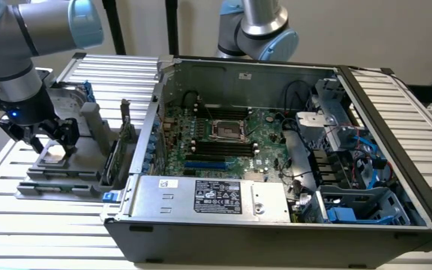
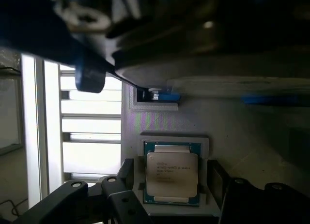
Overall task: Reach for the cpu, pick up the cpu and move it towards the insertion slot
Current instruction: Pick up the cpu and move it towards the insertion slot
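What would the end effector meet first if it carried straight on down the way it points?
Most likely the cpu, lying in its grey holder right under the open end effector. The fingers straddle it, so they may touch the holder first; depth is unclear.

legible text: none | cpu [image 2: 172, 173] print: unreadable | power-supply label [image 1: 217, 197]: unreadable

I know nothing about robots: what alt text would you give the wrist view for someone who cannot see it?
A small square cpu with a silvery-grey metal top lies flat in a pale grey moulded holder, and the robot's black gripper stands open with one finger on each side of it. A white slatted table lies beside the holder.
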Robot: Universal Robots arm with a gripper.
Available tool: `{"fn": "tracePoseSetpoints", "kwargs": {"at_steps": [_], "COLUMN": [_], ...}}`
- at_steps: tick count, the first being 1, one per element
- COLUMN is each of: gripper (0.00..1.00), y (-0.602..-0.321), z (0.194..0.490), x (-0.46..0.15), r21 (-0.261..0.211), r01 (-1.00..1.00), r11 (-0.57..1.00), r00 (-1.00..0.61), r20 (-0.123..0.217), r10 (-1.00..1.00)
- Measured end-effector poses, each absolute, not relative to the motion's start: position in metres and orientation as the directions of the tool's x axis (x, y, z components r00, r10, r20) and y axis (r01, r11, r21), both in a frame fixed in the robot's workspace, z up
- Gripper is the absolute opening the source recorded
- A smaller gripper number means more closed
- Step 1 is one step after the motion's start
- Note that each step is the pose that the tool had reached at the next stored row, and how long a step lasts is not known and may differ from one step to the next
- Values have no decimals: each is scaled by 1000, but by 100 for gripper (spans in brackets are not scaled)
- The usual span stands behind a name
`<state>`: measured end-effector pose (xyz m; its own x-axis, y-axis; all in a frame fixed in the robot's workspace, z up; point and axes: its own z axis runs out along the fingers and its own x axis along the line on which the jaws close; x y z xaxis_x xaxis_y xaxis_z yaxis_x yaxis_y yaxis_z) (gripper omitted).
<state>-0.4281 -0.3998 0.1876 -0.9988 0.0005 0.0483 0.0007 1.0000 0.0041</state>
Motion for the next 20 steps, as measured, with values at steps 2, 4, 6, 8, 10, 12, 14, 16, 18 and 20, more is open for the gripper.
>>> {"fn": "tracePoseSetpoints", "kwargs": {"at_steps": [2,4,6,8,10,12,14,16,18,20], "gripper": [71,71,71,71,71,71,71,71,71,71], "y": [-400,-400,-400,-400,-400,-400,-400,-401,-401,-401], "z": [188,188,188,188,188,188,188,188,188,188], "x": [-428,-428,-428,-428,-428,-428,-428,-428,-428,-428], "r21": [4,4,4,4,4,4,4,4,4,4], "r01": [1,1,1,1,1,1,1,1,1,1], "r11": [1000,1000,1000,1000,1000,1000,1000,1000,1000,1000], "r00": [-999,-999,-999,-999,-999,-999,-999,-999,-999,-999], "r20": [48,48,48,48,48,48,48,48,48,48], "r10": [0,0,0,1,0,1,0,0,1,0]}}
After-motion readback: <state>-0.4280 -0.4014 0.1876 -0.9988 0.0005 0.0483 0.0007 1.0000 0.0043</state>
